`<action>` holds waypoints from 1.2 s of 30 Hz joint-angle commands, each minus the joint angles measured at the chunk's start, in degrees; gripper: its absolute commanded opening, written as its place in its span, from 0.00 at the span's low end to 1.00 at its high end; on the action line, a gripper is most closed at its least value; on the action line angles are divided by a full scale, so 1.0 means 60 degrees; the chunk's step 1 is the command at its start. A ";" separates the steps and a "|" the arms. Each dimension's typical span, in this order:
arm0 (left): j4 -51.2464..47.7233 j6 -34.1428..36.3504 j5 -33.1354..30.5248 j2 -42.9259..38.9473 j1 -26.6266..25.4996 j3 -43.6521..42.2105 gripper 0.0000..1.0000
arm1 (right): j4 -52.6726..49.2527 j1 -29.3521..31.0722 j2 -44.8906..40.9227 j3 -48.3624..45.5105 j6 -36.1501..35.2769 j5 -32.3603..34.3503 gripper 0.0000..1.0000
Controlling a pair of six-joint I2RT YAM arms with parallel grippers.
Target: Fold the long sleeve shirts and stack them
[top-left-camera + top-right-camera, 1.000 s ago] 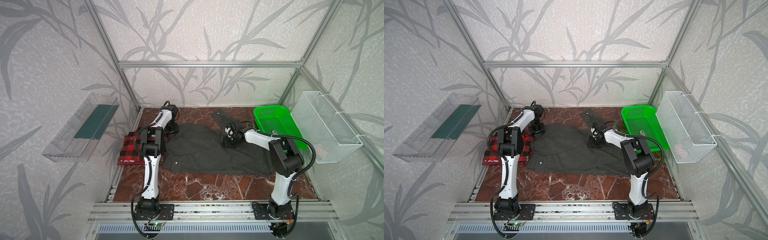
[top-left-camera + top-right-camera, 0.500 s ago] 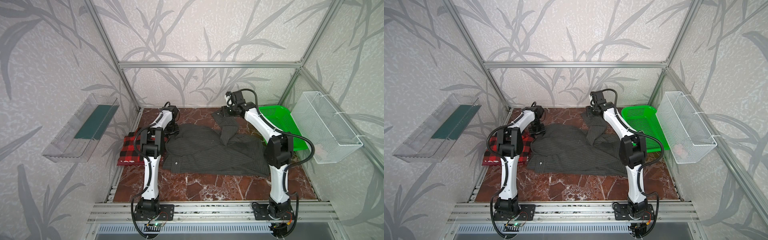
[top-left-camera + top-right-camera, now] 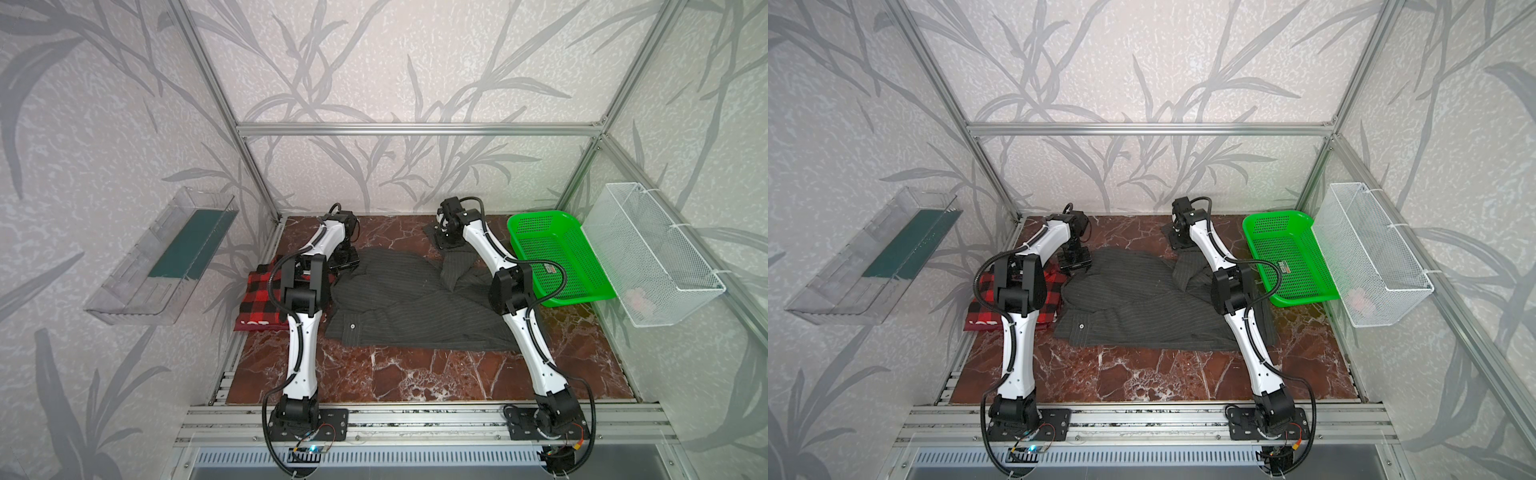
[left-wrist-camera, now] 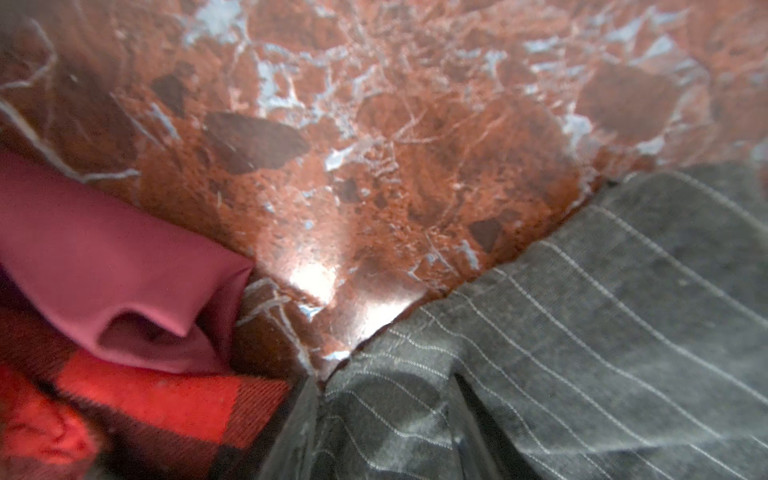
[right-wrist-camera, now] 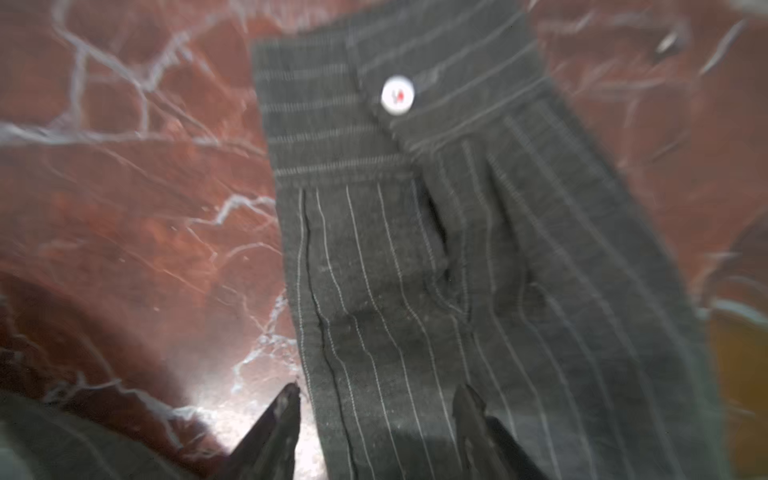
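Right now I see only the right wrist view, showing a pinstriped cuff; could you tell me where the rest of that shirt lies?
Observer: The charcoal pinstriped shirt is spread across the middle of the table, that sleeve reaching toward the back.
Operator: Thank you. Where is the other shirt?
Observer: The red plaid shirt lies at the table's edge on the left arm's side, beside the charcoal one.
Operator: And the left gripper?
Observer: The left gripper is open over the charcoal shirt's edge nearest the plaid.

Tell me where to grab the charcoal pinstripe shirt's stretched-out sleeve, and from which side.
The cuff, beside its white button. Come down from above, jaws straddling the sleeve's long edge: it lies flat on the marble tabletop, bare stone alongside.
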 commanded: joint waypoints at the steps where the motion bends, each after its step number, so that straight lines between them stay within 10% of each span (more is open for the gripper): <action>1: -0.0229 0.0012 0.0045 -0.0402 -0.0045 0.0138 0.53 | -0.0321 -0.0021 0.0207 0.0368 0.0021 -0.0318 0.60; 6: -0.0231 0.0011 0.0076 -0.0386 -0.0045 0.0214 0.53 | -0.0691 0.0122 0.0814 0.0762 -0.0088 -0.0300 0.52; 16: -0.0242 0.0034 0.0091 -0.0431 -0.0039 0.0244 0.53 | -0.0307 0.0139 0.0209 0.0728 -0.0290 -0.0560 0.00; 33: -0.0176 0.0070 0.0106 -0.0674 -0.0048 0.0083 0.52 | 0.0501 0.0292 -0.2233 -0.1042 0.0166 -0.1306 0.00; 36: -0.0175 0.0038 0.0147 -0.0647 -0.0042 0.0098 0.52 | 0.1107 0.0458 -0.2234 -0.1340 0.0001 -0.1125 0.41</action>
